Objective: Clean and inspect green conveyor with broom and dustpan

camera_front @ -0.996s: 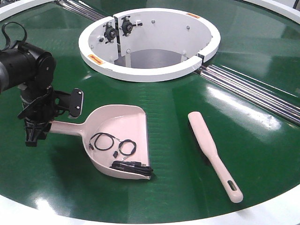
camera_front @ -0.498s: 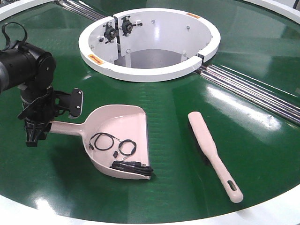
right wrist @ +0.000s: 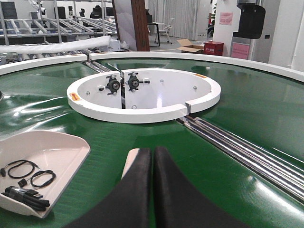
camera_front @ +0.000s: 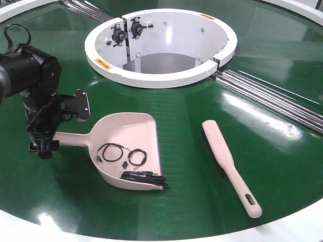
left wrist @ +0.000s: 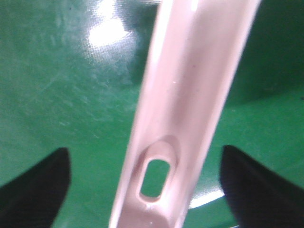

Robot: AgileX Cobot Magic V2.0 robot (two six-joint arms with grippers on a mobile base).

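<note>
Bright overhead glare; blurred left-wrist close-up

Left arm (camera_front: 25, 70): my casing is matte black, rounded and barrel-shaped at the wrist joint.
Cable (camera_front: 15, 34): a thin black loop arches over the top of that joint.
Camera bracket (camera_front: 81, 105): a black rounded plate with a pale edge juts off my wrist.
Left gripper (camera_front: 44, 146): black, angular fingers.
Right gripper (right wrist: 153, 190): two smooth black fingers, tapering, with rounded tips.
</note>
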